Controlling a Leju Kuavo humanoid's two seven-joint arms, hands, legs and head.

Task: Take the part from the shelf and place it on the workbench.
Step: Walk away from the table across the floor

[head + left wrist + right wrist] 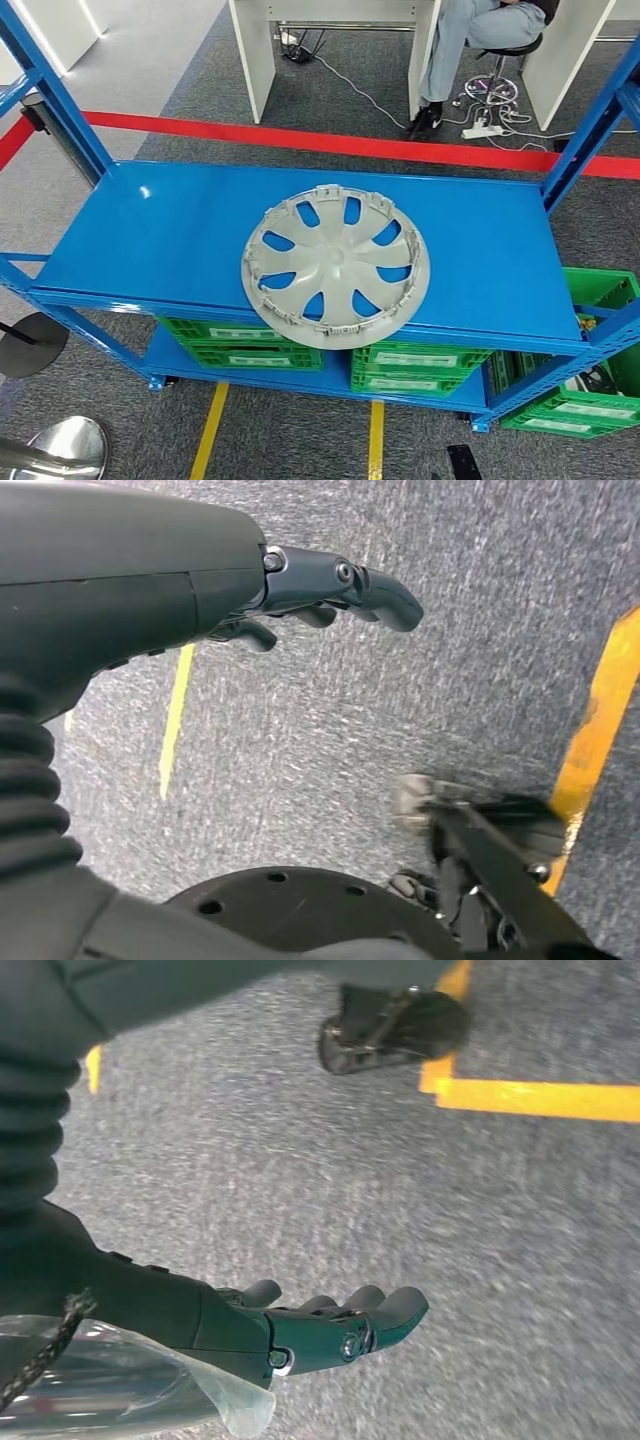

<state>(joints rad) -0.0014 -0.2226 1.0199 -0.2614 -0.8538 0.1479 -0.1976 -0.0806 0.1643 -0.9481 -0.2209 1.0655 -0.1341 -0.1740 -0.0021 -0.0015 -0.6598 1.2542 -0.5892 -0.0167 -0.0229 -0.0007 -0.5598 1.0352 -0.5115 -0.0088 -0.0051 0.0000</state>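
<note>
A grey plastic wheel cover (335, 265) lies inner side up on the blue shelf (151, 240), near the shelf's front edge and a little right of its middle. My left hand (317, 595) hangs over grey carpet, its fingers stretched out with nothing in them. Over the same carpet my right hand (332, 1325) also hangs with fingers extended and apart, holding nothing.
Green crates (241, 345) sit on the lower shelf, and another green crate (596, 390) stands at the right. Blue uprights (585, 135) frame both shelf ends. Beyond a red barrier belt (362, 145) a person (468, 45) sits at white desks. Yellow floor lines (207, 435) run in front of the shelf.
</note>
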